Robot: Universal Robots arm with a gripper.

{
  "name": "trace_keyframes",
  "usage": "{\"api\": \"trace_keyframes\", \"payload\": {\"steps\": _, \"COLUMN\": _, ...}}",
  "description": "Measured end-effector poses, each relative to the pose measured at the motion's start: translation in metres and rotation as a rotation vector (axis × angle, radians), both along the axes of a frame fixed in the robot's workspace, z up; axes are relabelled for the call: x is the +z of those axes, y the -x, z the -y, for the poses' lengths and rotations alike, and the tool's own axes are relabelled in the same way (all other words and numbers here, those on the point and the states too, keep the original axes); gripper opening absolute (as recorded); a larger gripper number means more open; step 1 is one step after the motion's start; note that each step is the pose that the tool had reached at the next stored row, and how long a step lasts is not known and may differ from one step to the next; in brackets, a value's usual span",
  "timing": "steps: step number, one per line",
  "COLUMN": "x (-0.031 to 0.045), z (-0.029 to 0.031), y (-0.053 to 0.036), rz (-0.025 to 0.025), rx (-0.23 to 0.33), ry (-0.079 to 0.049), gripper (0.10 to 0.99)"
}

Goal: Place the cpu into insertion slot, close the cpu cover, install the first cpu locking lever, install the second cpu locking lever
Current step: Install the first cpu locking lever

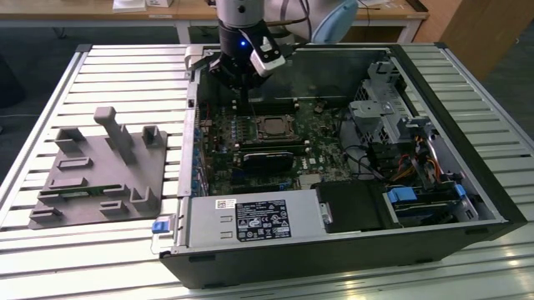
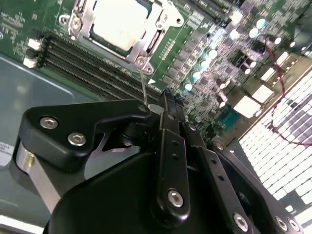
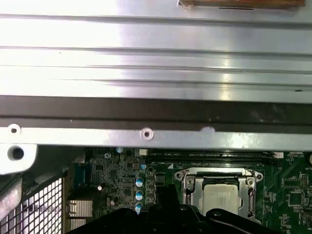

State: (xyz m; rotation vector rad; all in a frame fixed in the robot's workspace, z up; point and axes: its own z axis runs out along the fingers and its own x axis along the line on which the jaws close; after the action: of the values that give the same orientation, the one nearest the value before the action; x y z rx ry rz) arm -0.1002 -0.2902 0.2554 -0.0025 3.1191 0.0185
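Note:
The cpu (image 1: 274,128) lies in the insertion slot (image 1: 259,119) on the green board, pale face up. In both wrist views the cpu (image 2: 119,19) (image 3: 222,197) shows through the window of the cpu cover (image 2: 146,46) (image 3: 188,182), which lies flat over it. A thin wire locking lever (image 2: 143,85) stands up from the socket's corner to my gripper (image 2: 169,97). My gripper (image 1: 242,84) hangs above the board beside the socket, toward the exterior view's left, its fingers pressed together at the lever's end.
A white-labelled grey power-supply box (image 1: 250,219) fills the case's near side. A black cooler block (image 1: 269,161) sits just in front of the socket. Drive cages and cables (image 1: 392,125) crowd the exterior view's right. A grey fixture (image 1: 100,169) stands outside the case on the slatted table.

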Motion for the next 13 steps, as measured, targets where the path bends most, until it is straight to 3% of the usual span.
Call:
{"api": "trace_keyframes", "payload": {"steps": 5, "x": -0.0003, "z": -0.0025, "y": -0.0059, "rz": -0.0011, "rx": 0.0, "ry": 0.0, "gripper": 0.106}}
{"api": "trace_keyframes", "payload": {"steps": 13, "x": -0.0015, "z": -0.0038, "y": -0.0409, "rz": -0.0119, "rx": 0.0, "ry": 0.0, "gripper": 0.106}}
